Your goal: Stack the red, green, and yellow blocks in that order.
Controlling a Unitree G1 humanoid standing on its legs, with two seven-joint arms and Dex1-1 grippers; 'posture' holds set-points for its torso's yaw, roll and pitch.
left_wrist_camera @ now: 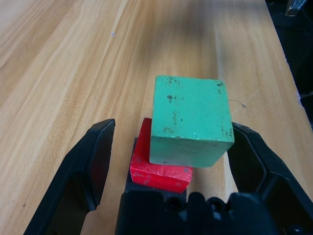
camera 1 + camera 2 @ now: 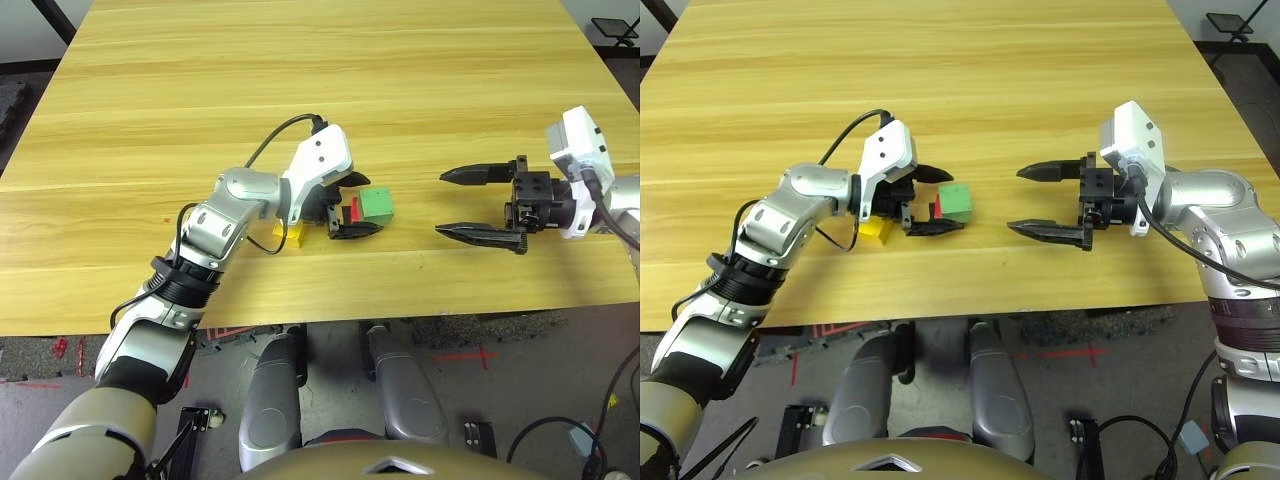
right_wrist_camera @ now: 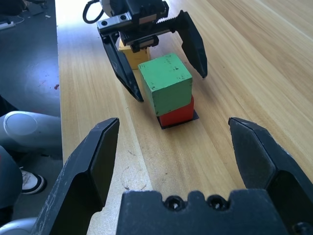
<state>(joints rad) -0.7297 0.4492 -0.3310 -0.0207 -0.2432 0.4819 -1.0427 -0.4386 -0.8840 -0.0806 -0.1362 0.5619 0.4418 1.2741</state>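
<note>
The green block [image 2: 377,203] rests on the red block [image 2: 357,212], shifted a little off its edge so part of the red top shows [image 1: 146,147]. My left gripper [image 2: 368,205] stands open, one finger on each side of the pair, touching neither in the left wrist view. The yellow block [image 2: 290,234] lies on the table behind that gripper, beside its wrist. My right gripper [image 2: 442,204] is open and empty, a short way to the right of the stack, and points at it [image 3: 165,83].
A thin flat black patch [image 3: 195,116] lies under the red block. The wooden table [image 2: 320,90] stretches bare toward the back. Its front edge [image 2: 400,318] runs close to both arms. A cable loops over my left wrist [image 2: 275,135].
</note>
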